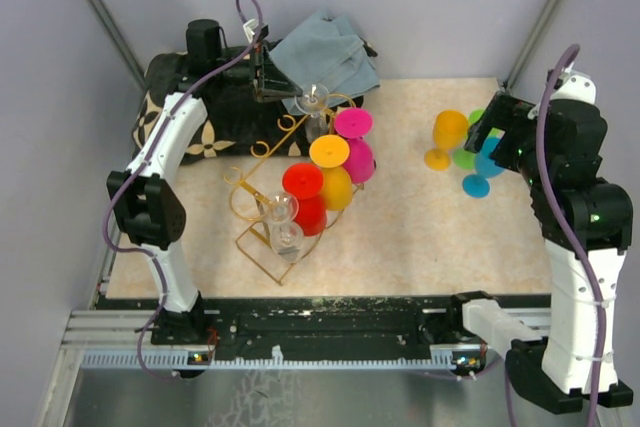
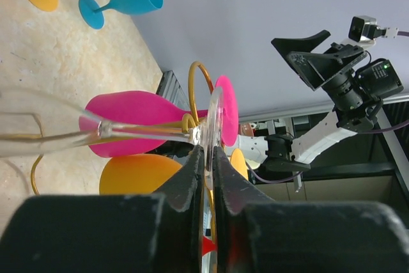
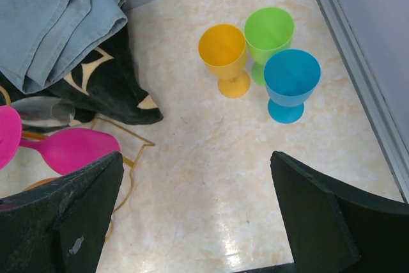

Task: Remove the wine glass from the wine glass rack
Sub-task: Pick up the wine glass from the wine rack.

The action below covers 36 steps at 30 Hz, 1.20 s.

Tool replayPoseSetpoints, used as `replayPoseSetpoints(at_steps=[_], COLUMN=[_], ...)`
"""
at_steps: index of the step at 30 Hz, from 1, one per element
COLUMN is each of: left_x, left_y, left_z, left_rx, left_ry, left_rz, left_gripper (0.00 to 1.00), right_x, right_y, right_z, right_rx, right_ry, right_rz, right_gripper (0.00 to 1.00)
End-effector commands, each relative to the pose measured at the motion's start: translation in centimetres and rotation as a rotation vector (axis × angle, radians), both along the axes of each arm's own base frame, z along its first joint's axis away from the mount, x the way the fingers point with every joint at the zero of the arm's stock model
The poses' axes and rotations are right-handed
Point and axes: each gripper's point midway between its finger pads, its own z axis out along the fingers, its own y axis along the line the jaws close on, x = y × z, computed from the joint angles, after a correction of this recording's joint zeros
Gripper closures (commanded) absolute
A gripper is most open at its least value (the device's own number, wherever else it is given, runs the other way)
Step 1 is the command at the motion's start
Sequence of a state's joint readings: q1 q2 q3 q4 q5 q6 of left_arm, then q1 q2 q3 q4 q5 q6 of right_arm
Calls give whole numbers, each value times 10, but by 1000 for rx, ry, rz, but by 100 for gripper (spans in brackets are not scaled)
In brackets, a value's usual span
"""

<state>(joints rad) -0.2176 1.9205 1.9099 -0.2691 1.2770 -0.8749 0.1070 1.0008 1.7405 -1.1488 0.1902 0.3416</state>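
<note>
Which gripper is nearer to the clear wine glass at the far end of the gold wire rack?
Left. The left gripper pinches the clear wine glass by its foot; the right gripper hangs far off, over three coloured goblets.

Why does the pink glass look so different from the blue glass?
The pink glass hangs tipped over on the gold wine glass rack; the blue glass stands upright on the table. The pink glass has a yellow glass hanging next to it; the blue glass stands by a green glass and an orange glass. Both are solid-coloured, with a stem and round foot. The left gripper pinches a clear wine glass instead.
</note>
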Motion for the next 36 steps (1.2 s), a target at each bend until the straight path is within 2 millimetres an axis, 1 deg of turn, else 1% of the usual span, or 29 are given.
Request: replayPoseSetpoints(at_steps=[1, 3, 9, 15, 18, 36], left_x=[-8, -8, -10, -11, -11, -11], left_y=[-2, -2, -1, 1, 2, 15], left_z=[2, 2, 4, 17, 21, 30], left_rx=[-11, -10, -12, -20, -21, -23], left_ry=[-25, -26, -28, -59, -65, -61], left_rz=[-39, -39, -42, -34, -30, 5], left_gripper=[93, 100, 100, 100, 100, 100], right_x=[-1, -1, -2, -4, -4, -5], right_y=[-3, -4, -4, -4, -4, -2], right_z=[11, 11, 9, 8, 7, 5], right_rx=[-7, -8, -9, -11, -10, -6], right_ry=[-53, -53, -50, -50, -49, -44], right_rz=[-10, -12, -10, -10, -9, 2], right_gripper=[2, 2, 2, 2, 2, 2])
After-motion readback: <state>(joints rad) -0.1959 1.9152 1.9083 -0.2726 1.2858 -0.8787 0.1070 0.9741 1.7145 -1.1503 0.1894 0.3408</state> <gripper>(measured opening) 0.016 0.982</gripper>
